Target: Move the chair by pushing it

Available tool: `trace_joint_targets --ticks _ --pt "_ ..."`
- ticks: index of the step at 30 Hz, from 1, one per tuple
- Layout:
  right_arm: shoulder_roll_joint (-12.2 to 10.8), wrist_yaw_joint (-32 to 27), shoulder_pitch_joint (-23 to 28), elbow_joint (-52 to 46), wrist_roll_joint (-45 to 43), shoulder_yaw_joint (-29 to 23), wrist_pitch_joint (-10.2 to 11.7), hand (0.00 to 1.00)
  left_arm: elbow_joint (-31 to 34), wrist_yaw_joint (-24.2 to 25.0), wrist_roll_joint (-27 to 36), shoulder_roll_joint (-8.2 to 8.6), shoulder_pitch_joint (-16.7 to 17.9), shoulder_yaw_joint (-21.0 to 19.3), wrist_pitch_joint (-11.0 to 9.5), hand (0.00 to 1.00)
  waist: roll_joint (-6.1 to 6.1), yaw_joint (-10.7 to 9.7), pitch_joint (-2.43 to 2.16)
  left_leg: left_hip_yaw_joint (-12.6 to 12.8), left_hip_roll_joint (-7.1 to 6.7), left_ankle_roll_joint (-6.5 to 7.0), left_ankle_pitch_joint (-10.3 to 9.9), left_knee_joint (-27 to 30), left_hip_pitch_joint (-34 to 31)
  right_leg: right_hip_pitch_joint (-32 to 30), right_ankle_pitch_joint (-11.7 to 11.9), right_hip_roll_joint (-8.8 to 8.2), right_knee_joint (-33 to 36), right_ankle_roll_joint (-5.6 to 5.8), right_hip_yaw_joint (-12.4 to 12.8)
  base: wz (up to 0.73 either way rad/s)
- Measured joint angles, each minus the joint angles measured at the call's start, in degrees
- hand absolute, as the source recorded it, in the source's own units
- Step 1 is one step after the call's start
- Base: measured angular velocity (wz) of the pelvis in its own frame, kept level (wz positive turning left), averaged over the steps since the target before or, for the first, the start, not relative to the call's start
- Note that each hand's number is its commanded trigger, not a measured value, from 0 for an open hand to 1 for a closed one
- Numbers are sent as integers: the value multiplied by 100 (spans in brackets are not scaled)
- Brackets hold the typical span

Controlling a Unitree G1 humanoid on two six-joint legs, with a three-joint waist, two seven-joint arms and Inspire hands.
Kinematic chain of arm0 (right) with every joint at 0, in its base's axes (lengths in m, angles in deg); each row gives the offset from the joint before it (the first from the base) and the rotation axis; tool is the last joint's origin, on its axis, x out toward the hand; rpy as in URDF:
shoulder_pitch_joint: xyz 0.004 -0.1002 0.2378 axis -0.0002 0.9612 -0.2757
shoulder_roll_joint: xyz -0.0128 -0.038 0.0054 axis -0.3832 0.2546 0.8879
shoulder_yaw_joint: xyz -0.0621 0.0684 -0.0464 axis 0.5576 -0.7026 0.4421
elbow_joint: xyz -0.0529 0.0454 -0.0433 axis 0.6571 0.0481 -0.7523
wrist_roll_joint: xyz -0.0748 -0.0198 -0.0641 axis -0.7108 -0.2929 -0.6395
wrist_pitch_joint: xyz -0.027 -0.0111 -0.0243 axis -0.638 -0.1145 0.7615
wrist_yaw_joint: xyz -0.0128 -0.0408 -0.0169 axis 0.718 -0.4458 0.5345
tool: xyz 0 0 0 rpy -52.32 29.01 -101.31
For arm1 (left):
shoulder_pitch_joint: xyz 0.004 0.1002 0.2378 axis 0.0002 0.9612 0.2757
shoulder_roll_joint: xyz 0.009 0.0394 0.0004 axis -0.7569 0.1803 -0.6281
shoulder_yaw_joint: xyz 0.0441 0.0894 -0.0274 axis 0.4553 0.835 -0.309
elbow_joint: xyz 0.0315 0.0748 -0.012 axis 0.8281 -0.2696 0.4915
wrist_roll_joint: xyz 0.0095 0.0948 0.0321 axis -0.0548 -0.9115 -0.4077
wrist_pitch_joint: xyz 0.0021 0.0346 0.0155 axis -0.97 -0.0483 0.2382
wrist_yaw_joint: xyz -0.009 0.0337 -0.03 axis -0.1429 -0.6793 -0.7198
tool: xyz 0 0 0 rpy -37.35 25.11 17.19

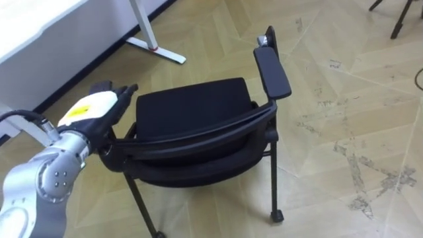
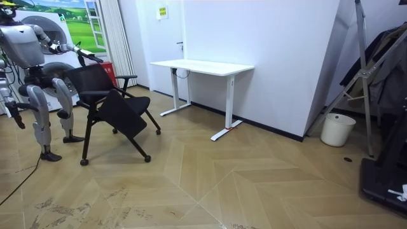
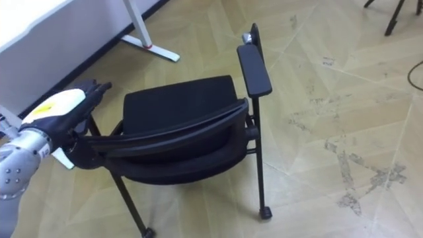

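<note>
Chair (image 1: 192,109), black and armrested, stood on the parquet floor (image 1: 344,99) just short of the white desk (image 1: 33,26). Its seat lay near the desk's foot (image 1: 158,51) and its curved backrest was on the side away from the desk, towards the robot. The left hand (image 1: 92,109) lay on the end of the backrest nearer the desk, over that side's armrest, with its dark fingers stretched forward and not curled round anything. The right armrest (image 1: 272,71) pointed away on the chair's far side from the desk. In the room view the robot stood behind the chair, farther from the desk. Its right hand (image 2: 18,121) hung low at its side, and I could not tell how its fingers were set.
</note>
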Motion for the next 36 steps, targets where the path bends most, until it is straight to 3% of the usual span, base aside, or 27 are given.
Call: trace_joint_targets --ticks 9,13,17,24,29,36 --pt "2 -38 -52 -4 -323 -16 -11 0 -31 189 26 5 -9 125 91 0 22 -188 28 3 0 0 0 -2 7 -7 1 -1 8 -1 -1 0" --pt "10 -76 -73 -19 -267 -16 -19 0 -236 197 65 51 -10 356 228 0 42 -237 36 7 0 0 0 0 3 -26 0 2 3 -1 5 0" --pt "18 -195 -120 -24 -65 -17 -22 0 -627 185 43 91 -6 608 241 0 17 -322 51 28 1 0 0 0 10 -22 1 2 8 -1 12 0" --pt "21 -292 -103 -56 -148 -16 -159 0 -935 223 47 100 -35 628 406 0 24 -462 44 152 6 0 0 -11 130 31 -1 -1 4 1 77 -6" --pt "37 -286 -92 -67 -385 -17 -241 0 -1579 301 -67 244 -323 619 473 0 -23 -440 45 335 6 0 0 -124 404 143 -9 2 11 12 248 -16" --pt "18 -284 -83 -112 -367 -17 -412 0 -1955 409 -96 242 -523 628 517 0 -161 -450 18 448 7 0 0 -125 499 189 -21 3 14 28 370 -7"
